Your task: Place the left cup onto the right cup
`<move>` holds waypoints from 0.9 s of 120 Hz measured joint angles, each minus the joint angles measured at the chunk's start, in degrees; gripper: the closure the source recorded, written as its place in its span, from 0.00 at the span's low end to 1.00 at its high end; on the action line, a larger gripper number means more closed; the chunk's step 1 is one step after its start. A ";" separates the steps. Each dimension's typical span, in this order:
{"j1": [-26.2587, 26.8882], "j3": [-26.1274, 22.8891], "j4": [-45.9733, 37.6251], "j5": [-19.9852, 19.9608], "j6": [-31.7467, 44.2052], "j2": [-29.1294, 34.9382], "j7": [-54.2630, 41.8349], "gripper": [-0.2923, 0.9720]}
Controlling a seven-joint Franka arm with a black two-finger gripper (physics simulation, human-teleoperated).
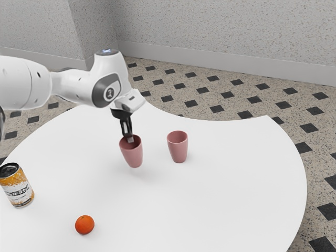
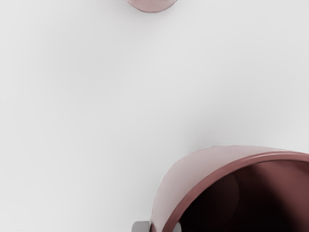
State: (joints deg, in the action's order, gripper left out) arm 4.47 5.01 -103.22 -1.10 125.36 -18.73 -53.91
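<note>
Where the table's (image 1: 236, 178) edge curves at the exterior view's left, a can (image 1: 16, 185) is stood upright, and an orange (image 1: 84, 224) is set by the near edge. Near the table's middle, the left cup (image 1: 131, 151) is pinched at its rim by the gripper (image 1: 127, 139), its fingers drawn narrowly onto the wall. The right cup (image 1: 177, 146) is stood upright just beside it, apart.

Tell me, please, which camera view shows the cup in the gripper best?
The exterior view: the held cup shows whole there, rim to base, with the gripper shut on its rim and the other cup beside it. The wrist view gives part of its rim and dark inside, close under the hand.
</note>
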 joint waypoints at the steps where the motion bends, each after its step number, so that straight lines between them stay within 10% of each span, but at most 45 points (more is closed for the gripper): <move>1: 0.01 0.00 0.00 0.06 -0.10 0.24 0.05 0.85; 55: 2.60 0.00 9.32 1.70 -7.08 3.41 1.97 0.85; 108: 5.87 0.06 24.49 2.81 -13.67 -6.68 1.65 0.85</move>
State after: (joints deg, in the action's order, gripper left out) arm 10.34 5.07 -78.73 1.71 111.69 -25.40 -52.26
